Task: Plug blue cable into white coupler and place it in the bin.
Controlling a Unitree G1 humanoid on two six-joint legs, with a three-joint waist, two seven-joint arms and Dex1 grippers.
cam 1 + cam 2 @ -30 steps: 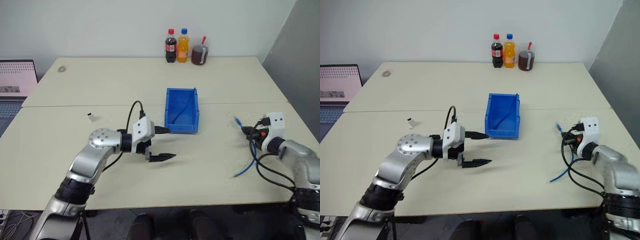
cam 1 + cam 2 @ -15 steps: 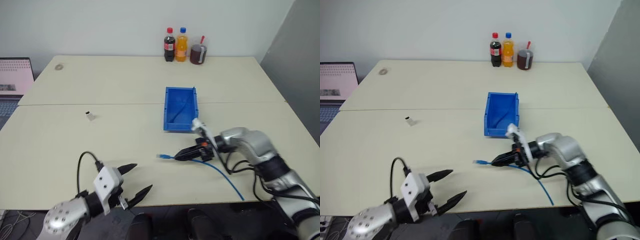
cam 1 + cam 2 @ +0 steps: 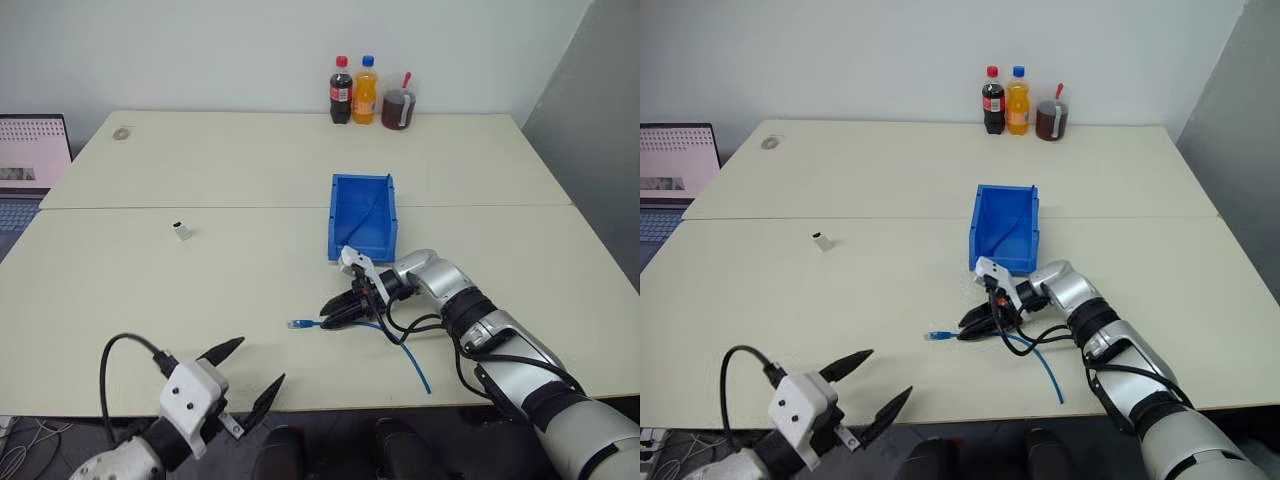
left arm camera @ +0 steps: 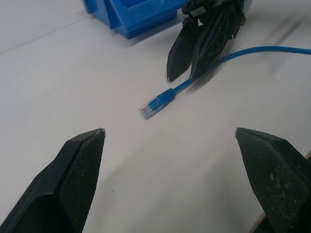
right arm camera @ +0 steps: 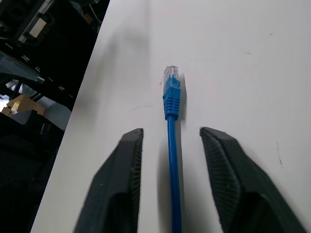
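Right gripper [image 5: 171,179]: its two black fingers [image 5: 116,184] stand a little apart, one on each side of the cable, with a gap between each finger and the cord; they do not pinch it. The tips rest low over the counter.
Right arm: it reaches across the near part of the counter toward the robot's left, just in front of the bin, with the gripper pointing left and slightly down.
Left gripper [image 3: 243,372]: fingers spread wide, holding and touching nothing.
Left arm: drawn in near the counter's front edge on the left side, well apart from the cable; its fingers point toward the plug and the right gripper.
Cable [image 3: 405,352]: it lies flat on the counter. One plug end [image 4: 154,105] sticks out just past the right fingertips, pointing left; the rest of the cord runs back under the right gripper and curves toward the front edge.
Coupler [image 3: 181,232]: it sits alone on the left half of the counter, well apart from both grippers and from the cable, not plugged.
Bin [image 3: 347,247]: it stands at the middle of the counter, just beyond the right gripper.
Counter [image 3: 250,170]: pale top; three drink containers [image 3: 367,92] stand at its far edge.
Laptop [image 3: 30,155]: at the far left, screen lit.
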